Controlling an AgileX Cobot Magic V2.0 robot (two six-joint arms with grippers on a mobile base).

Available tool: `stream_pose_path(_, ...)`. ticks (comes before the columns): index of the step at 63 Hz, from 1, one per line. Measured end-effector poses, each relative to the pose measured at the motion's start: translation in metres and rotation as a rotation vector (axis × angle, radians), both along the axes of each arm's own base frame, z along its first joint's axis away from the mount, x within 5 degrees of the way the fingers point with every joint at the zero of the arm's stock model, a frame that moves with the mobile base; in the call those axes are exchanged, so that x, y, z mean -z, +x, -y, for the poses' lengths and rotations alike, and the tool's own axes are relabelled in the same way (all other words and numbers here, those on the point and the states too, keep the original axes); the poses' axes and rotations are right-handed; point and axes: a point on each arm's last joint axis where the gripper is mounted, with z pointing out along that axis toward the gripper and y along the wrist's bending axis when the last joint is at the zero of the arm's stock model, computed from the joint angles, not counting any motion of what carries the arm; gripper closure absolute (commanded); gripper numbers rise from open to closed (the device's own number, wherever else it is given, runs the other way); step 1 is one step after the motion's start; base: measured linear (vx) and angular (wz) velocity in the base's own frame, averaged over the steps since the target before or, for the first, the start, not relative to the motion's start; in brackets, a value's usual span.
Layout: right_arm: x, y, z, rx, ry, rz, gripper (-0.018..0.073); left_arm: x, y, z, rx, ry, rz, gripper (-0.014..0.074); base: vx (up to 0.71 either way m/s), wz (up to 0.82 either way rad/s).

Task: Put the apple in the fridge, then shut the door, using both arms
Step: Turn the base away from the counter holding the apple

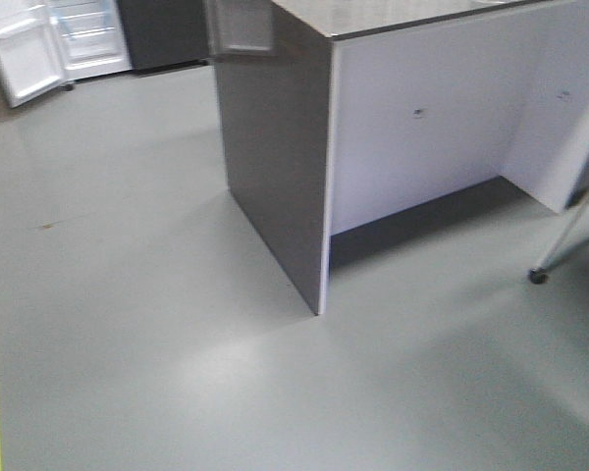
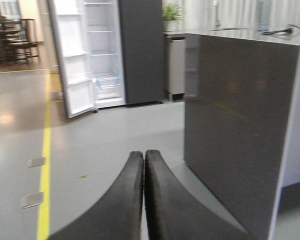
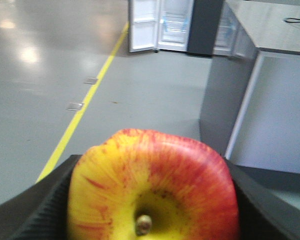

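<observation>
The right pincer (image 3: 151,220) is closed around the apple (image 3: 155,170). Its black fingers (image 3: 37,212) press both sides of the fruit, which sits stem end toward the wrist camera. The left pincer (image 2: 144,161) is closed with its two pads touching and nothing between them.

The fridge (image 3: 177,22) is well away across the grey floor (image 3: 140,90). From the apple it lies at about 12 o'clock, a shade toward 1. In the left wrist view it is at 11 o'clock, and in the front view it is far up at 10 o'clock. Its door (image 3: 142,25) stands wide open on the 9 o'clock side of the white shelves. The opening faces the robot, so the apple can go in straight.

A dark counter (image 2: 235,125) stands at 2 to 3 o'clock, near the direct path. A yellow floor line (image 3: 85,107) runs toward the fridge at 10 o'clock.

The whole approach seems to remain, and neither arm is near reaching range. The right arm carries the fruit. The empty left arm is on the door's side, which likely suits it to the closing push.
</observation>
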Motion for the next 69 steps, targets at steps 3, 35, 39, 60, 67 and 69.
stream_pose_path(3,0.0000,0.0000,0.0000,0.000,0.000,0.000,0.0557,0.0000,0.0000,0.0000,0.000,0.000,0.000,0.0604,0.03,0.50)
stream_pose_path(35,0.0000,0.0000,0.0000,0.000,0.000,0.000,0.0557,0.0000,0.0000,0.0000,0.000,0.000,0.000,0.0604,0.04,0.34)
stream_pose_path(39,0.0000,0.0000,0.0000,0.000,0.000,0.000,0.0557,0.0000,0.0000,0.0000,0.000,0.000,0.000,0.0604,0.07,0.30)
stream_pose_path(60,0.0000,0.0000,0.0000,0.000,0.000,0.000,0.0557,0.0000,0.0000,0.0000,0.000,0.000,0.000,0.0604,0.09,0.35)
stream_pose_path(67,0.0000,0.0000,0.0000,0.000,0.000,0.000,0.0557,0.0000,0.0000,0.0000,0.000,0.000,0.000,0.0604,0.10,0.39)
stream_pose_path(69,0.0000,0.0000,0.0000,0.000,0.000,0.000,0.0557,0.0000,0.0000,0.0000,0.000,0.000,0.000,0.0604,0.10,0.39)
